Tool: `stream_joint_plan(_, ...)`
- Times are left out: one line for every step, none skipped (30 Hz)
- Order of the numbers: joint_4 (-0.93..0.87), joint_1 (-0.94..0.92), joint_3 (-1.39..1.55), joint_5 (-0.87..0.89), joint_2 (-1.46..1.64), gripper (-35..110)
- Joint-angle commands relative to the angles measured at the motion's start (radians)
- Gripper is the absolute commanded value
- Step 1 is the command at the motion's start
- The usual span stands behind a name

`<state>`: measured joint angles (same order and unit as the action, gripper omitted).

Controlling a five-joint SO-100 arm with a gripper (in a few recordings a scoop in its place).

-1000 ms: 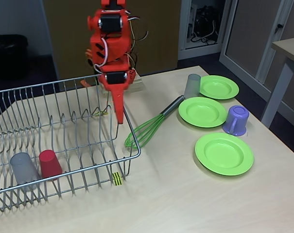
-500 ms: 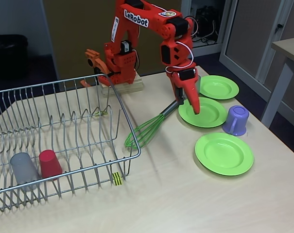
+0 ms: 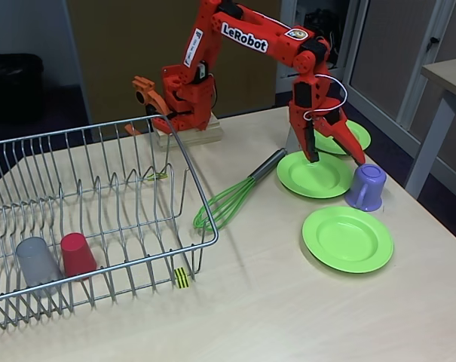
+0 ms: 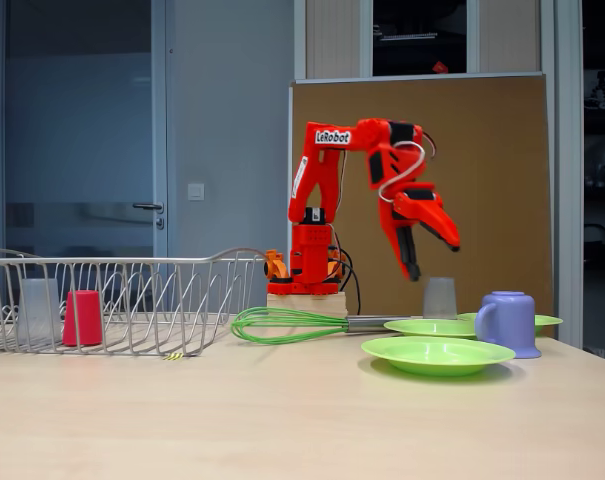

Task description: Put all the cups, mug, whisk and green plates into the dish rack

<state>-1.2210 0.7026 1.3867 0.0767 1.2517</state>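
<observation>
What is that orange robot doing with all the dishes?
It is tidying dishes into the dish rack. A red cup and a grey cup already stand inside. The robot's hand is open and empty, hanging in the air above the plates, near the purple mug. Waiting on the table are the mug, another grey cup, the green whisk and three green plates.
</observation>
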Motion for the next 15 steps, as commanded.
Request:
stream_joint_plan(0.011, 0.063, -0.072, 0.011, -0.017, 55)
stream_joint_plan(0.011, 0.078, -0.095, 0.018, -0.035, 55)
stream_joint_plan(0.008, 0.092, -0.118, 0.026, -0.054, 55)
stream_joint_plan(0.005, 0.106, -0.138, 0.037, -0.074, 56)
stream_joint_plan(0.003, 0.118, -0.156, 0.051, -0.094, 56)
stream_joint_plan(0.0, 0.129, -0.175, 0.071, -0.114, 56)
stream_joint_plan(-0.005, 0.137, -0.193, 0.087, -0.133, 56)
stream_joint_plan(-0.008, 0.143, -0.215, 0.098, -0.155, 57)
stream_joint_plan(-0.012, 0.149, -0.238, 0.112, -0.175, 57)
stream_joint_plan(-0.012, 0.15, -0.261, 0.12, -0.193, 56)
stream_joint_plan(-0.012, 0.152, -0.285, 0.123, -0.21, 56)
stream_joint_plan(-0.015, 0.152, -0.31, 0.127, -0.23, 56)
stream_joint_plan(-0.02, 0.153, -0.334, 0.137, -0.25, 55)
stream_joint_plan(-0.025, 0.153, -0.356, 0.144, -0.268, 55)
stream_joint_plan(-0.031, 0.153, -0.376, 0.152, -0.288, 55)
